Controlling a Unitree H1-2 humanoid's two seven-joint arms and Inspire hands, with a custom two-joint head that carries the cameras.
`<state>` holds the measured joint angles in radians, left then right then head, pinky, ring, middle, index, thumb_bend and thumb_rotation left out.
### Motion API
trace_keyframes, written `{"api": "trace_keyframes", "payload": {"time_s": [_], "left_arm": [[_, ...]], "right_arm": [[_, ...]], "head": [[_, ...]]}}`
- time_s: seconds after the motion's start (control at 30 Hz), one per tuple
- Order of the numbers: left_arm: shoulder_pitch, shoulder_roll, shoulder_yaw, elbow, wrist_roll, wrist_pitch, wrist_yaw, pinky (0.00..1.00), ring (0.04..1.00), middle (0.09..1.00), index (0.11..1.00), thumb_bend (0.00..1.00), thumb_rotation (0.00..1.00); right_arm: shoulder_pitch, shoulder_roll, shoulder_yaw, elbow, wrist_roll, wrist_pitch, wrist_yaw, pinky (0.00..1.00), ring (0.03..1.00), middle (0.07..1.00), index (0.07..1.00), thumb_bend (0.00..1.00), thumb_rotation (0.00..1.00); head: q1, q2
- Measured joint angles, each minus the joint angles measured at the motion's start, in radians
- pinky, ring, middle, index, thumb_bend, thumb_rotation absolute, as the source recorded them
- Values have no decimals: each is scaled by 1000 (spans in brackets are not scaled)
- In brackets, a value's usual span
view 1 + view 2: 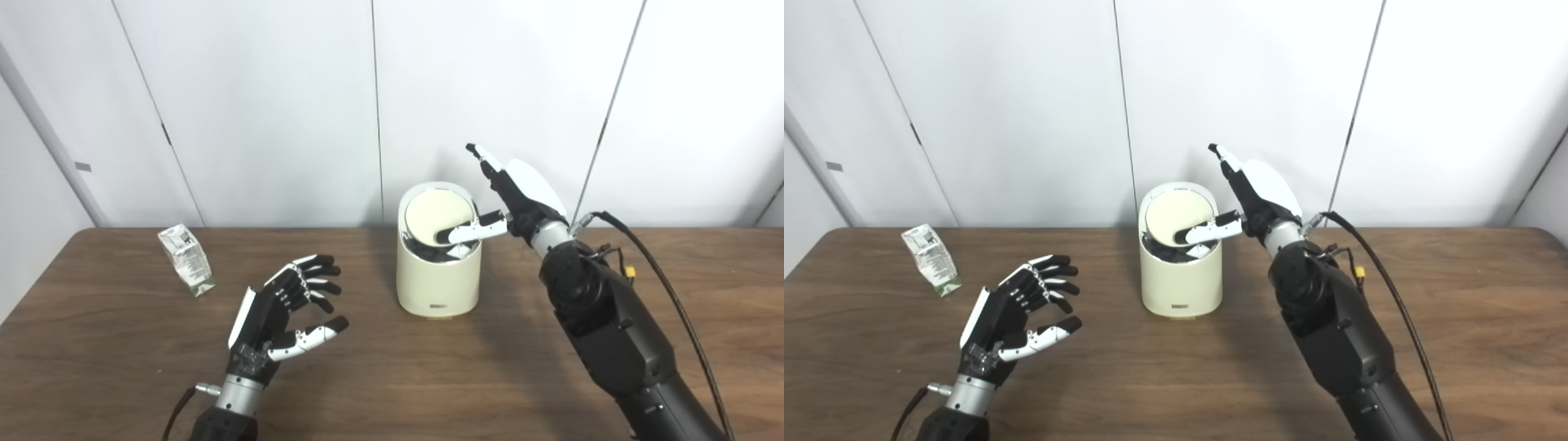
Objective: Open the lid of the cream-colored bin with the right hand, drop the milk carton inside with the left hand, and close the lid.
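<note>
Right hand, fingers extended, thumb pressing the tilted lid of the cream-colored bin; left hand open, empty; milk carton upright on table, far left.

Right hand thumb seemingly tips bin lid; carton apart.

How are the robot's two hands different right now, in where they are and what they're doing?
The right hand is raised at the cream-colored bin, its thumb pressing the tilted lid; the left hand hovers over the table, touching nothing. The right hand's fingers point up toward the wall; the left hand's fingers are spread and curled, palm facing the bin. Neither holds the milk carton, which stands tilted to the left.
</note>
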<state>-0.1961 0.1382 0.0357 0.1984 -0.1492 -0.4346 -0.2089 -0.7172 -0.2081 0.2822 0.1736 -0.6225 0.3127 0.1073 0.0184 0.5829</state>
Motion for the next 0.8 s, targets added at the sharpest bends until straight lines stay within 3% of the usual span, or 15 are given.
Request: {"api": "trace_keyframes", "payload": {"time_s": [0.2, 0.33, 0.5, 0.67, 0.8], "left_arm": [[2, 0, 0, -1, 0, 0, -1, 472, 622, 717, 763, 656, 0], [2, 1, 0, -2, -1, 0, -2, 471, 623, 721, 771, 652, 0], [4, 2, 0, -2, -2, 1, -3, 467, 619, 715, 764, 656, 0], [3, 2, -1, -3, -2, 2, -4, 470, 623, 721, 766, 656, 0], [3, 0, -2, -6, -3, 3, -4, 468, 621, 717, 765, 663, 1]], "right_arm": [[0, -6, 35, -5, -70, -6, -28, 816, 951, 956, 975, 924, 319], [-2, -7, 72, -32, -160, 32, -37, 831, 955, 954, 972, 898, 303], [-11, -17, 130, -57, -291, 41, -47, 978, 957, 946, 974, 857, 319], [-2, -16, 129, -73, -317, 36, -53, 976, 947, 932, 977, 844, 325], [42, -17, 93, -143, -285, 22, -29, 878, 924, 910, 940, 830, 314]], "head": [[0, 5], [0, 5], [0, 3], [3, 5], [5, 8]]}}
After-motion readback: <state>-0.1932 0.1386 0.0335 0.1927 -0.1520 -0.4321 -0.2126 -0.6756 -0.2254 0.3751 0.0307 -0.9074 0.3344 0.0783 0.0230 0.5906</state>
